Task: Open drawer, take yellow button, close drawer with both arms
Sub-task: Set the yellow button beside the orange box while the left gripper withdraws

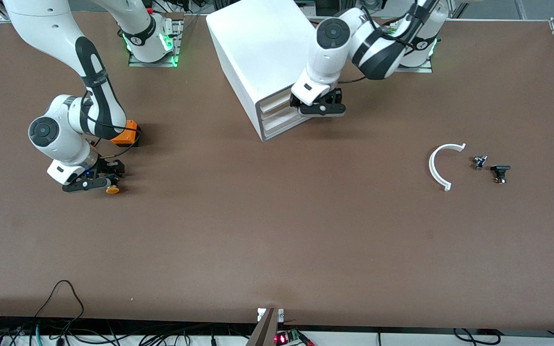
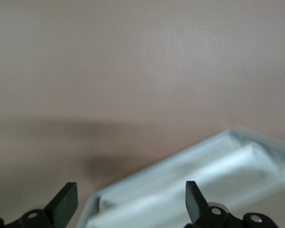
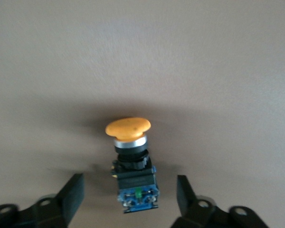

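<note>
The button [image 1: 112,190], with an orange cap and a black and blue body, lies on its side on the table toward the right arm's end. In the right wrist view the button [image 3: 131,164] sits between the fingers without touching them. My right gripper [image 1: 100,183] is open and low over it [image 3: 129,183]. The white cabinet [image 1: 258,48] stands at the table's middle back. The top drawer [image 1: 274,102] looks pushed in, about flush with the two below. My left gripper [image 1: 322,109] is open right at the drawer fronts. The left wrist view shows its fingers apart [image 2: 130,190] over a white drawer edge [image 2: 204,175].
An orange cube [image 1: 128,132] sits half hidden by the right arm, farther from the front camera than the button. Toward the left arm's end lie a white curved piece [image 1: 443,166] and two small black parts [image 1: 480,162] [image 1: 500,172].
</note>
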Controlling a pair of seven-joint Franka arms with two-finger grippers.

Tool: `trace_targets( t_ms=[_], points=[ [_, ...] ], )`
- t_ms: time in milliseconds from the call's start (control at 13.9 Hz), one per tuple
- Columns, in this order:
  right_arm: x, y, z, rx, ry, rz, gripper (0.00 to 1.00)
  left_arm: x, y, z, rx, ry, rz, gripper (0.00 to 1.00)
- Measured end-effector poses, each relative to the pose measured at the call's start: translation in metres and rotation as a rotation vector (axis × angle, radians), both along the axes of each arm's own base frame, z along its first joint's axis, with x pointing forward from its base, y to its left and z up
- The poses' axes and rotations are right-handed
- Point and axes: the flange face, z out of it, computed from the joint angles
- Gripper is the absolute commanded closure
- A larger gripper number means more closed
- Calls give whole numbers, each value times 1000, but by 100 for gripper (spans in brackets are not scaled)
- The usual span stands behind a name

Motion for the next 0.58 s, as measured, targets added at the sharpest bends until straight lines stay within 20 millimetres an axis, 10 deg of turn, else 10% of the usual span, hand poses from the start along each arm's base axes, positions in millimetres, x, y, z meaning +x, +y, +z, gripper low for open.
trace_targets(
  t_ms=[288, 576],
  points=[
    [31, 24, 78, 64, 20, -63, 0, 103, 107, 38, -56, -134, 242, 0],
    [56, 45, 151, 97, 46, -125, 0, 139, 183, 97, -39, -215, 199, 0]
  ],
)
